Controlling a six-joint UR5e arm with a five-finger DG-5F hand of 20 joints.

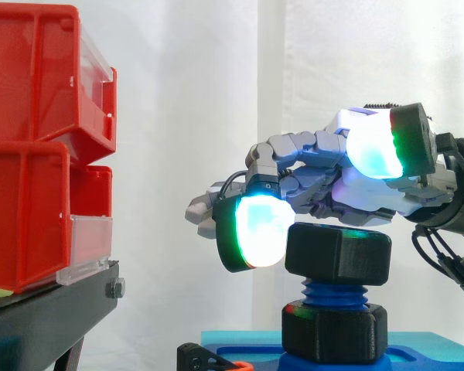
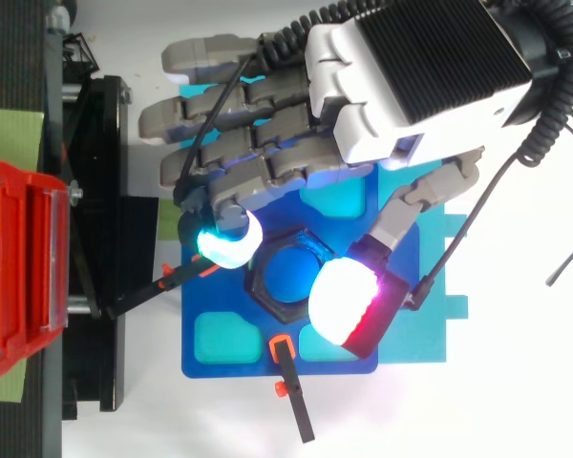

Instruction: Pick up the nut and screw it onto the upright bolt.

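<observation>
The robot hand (image 1: 325,166) hung loosely open, gripping nothing. The nut (image 1: 338,252) sat just below its palm, already on the upright bolt (image 1: 331,294). Rigid, light (plastic, I judged) and smooth-faced, it would turn best pinched across opposite flats.

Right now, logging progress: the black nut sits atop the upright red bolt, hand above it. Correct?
No: the bolt is blue, not red. The side view shows the black nut atop the upright blue bolt, with the hand above it.
</observation>
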